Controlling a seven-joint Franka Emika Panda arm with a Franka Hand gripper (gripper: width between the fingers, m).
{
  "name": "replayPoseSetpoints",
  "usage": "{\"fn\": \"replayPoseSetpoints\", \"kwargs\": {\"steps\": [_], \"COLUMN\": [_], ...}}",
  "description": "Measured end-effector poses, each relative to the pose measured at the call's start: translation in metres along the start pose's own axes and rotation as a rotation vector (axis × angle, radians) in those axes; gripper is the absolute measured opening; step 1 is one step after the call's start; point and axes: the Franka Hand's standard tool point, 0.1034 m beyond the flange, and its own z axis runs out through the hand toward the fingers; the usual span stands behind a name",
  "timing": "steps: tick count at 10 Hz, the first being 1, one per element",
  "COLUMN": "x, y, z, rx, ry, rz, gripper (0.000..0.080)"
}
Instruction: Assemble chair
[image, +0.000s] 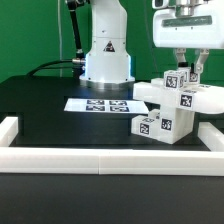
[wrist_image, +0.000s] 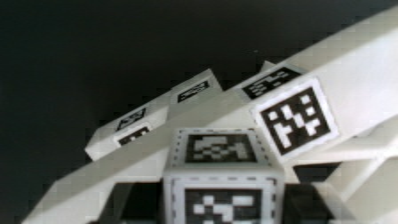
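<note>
The chair (image: 165, 108) is a cluster of chunky white tagged blocks at the exterior view's right, near the front rail. My gripper (image: 188, 68) hangs straight down over it and is shut on a small white tagged block (image: 183, 82) that rests on top of the cluster. In the wrist view this block (wrist_image: 221, 152) fills the space between my dark fingers (wrist_image: 135, 200), with the gripper (wrist_image: 222, 208) closed on its sides. Behind it a long white slab (wrist_image: 302, 115) runs diagonally, and further tagged pieces (wrist_image: 178, 95) lie beyond. Whether the block is joined to the cluster is hidden.
The marker board (image: 100, 104) lies flat on the black table in front of the robot's base (image: 107, 55). A low white border rail (image: 100, 157) runs along the front and up both sides (image: 8, 128). A cable (image: 55, 66) trails off the base.
</note>
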Motion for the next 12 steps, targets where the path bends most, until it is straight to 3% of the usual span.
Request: {"fn": "replayPoseSetpoints", "kwargs": {"steps": [3,6,7,8,9,12], "x": [-0.0005,-0.0007,-0.0025,-0.0038,-0.0042,-0.0067], "y": [-0.0002,-0.0001,-0.0004,-0.0001,-0.0004,-0.0023], "z": [0.0,0.0001,-0.0001,-0.0006,-0.0015,-0.0014], "rx": [0.001,0.0,-0.004,-0.007,-0.006,0.004], "ry": [-0.002,-0.002,-0.003,-0.005,-0.006,-0.001], "rz": [0.166,0.125,0.116,0.043,-0.075,-0.326], "gripper": [0.0288,0.0288,0.0514,0.0514,0.0619,0.0648]}}
